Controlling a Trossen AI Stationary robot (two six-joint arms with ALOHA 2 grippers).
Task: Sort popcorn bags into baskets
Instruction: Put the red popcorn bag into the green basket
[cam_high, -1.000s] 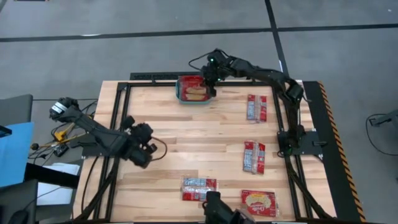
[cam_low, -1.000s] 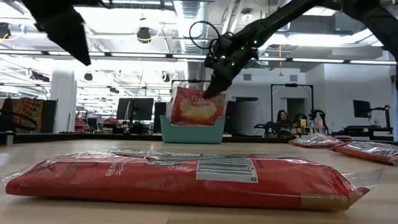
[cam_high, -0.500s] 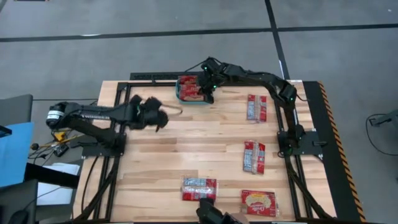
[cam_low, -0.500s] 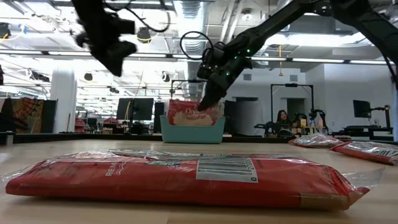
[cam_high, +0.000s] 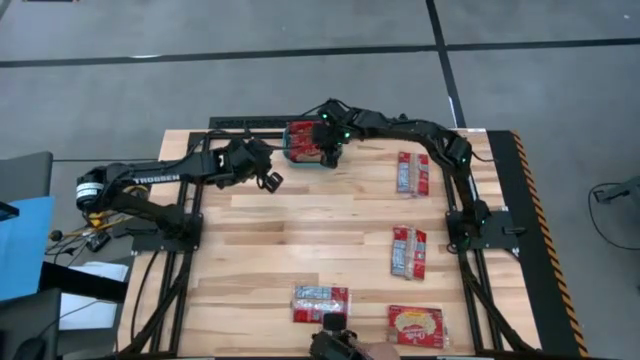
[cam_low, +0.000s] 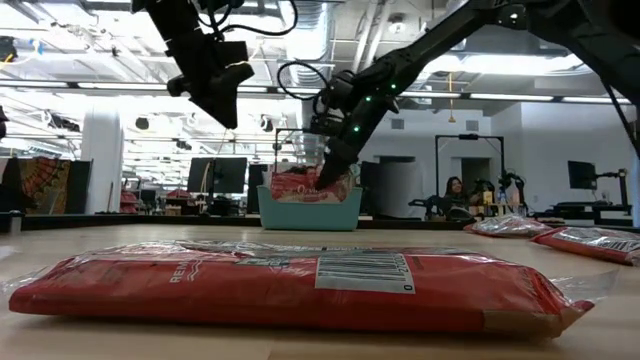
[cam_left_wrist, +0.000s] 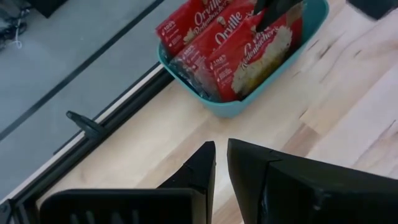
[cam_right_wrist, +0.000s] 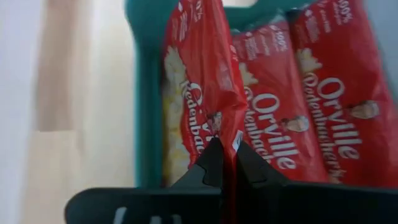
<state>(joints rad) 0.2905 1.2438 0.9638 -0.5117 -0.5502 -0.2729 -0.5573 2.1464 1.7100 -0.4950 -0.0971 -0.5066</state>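
Note:
The teal basket (cam_high: 288, 152) stands at the table's far edge and holds several red popcorn bags on edge (cam_left_wrist: 205, 37). My right gripper (cam_high: 330, 154) is over the basket's right end, shut on one more red bag (cam_right_wrist: 196, 93) that stands in the basket. My left gripper (cam_high: 270, 180) hangs in the air just left of and nearer than the basket (cam_left_wrist: 236, 109); its fingers (cam_left_wrist: 221, 152) are shut on nothing. Other bags lie flat on the table (cam_high: 412, 173) (cam_high: 408, 252) (cam_high: 320, 302) (cam_high: 415, 325). My right gripper pinches the bag's upper edge (cam_right_wrist: 227, 127) between its two fingers. It comes from above, slanting down from the table's right (cam_low: 332, 170). The bag stands on edge, its lower part inside the basket (cam_low: 310, 210) beside the other bags.
A red bag lies flat right before the low camera (cam_low: 300, 285), with others at the right (cam_low: 590, 240). Black frame rails run along the table's far edge (cam_high: 250, 123) and both sides. Bare wood fills the table's middle (cam_high: 320, 230).
My left arm has swung from the table's near left, up and toward the far edge, and now hangs beside the basket. My right gripper has gone down and slightly left, lowering its bag from above the basket into it.

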